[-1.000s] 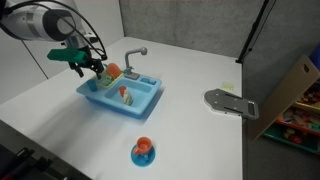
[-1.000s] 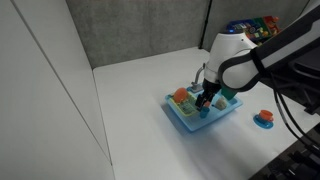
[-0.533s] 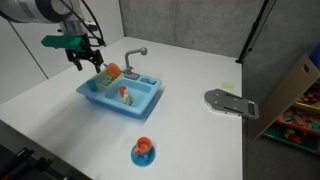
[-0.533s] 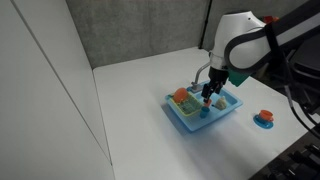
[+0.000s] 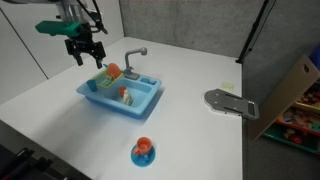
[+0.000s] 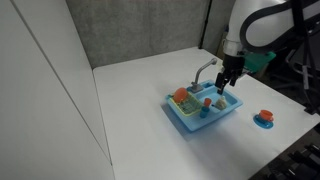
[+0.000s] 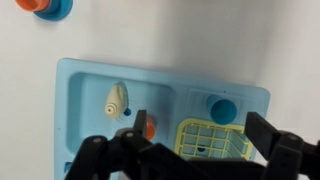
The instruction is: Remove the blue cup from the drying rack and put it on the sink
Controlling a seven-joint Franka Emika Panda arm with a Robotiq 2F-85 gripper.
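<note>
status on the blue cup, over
Gripper above sink, jaws open, empty. Blue cup upright on sink corner, beside drying rack. Small toys in basin, apart from cup.

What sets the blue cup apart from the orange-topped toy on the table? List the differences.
Colour: the blue cup is plain blue; the orange-topped toy has a blue base under an orange top. Place: the cup sits on the sink beside the drying rack; the toy stands on the table, apart from the sink. Width: the toy looks broader than the cup. Shared: both are small toys with blue on them.
</note>
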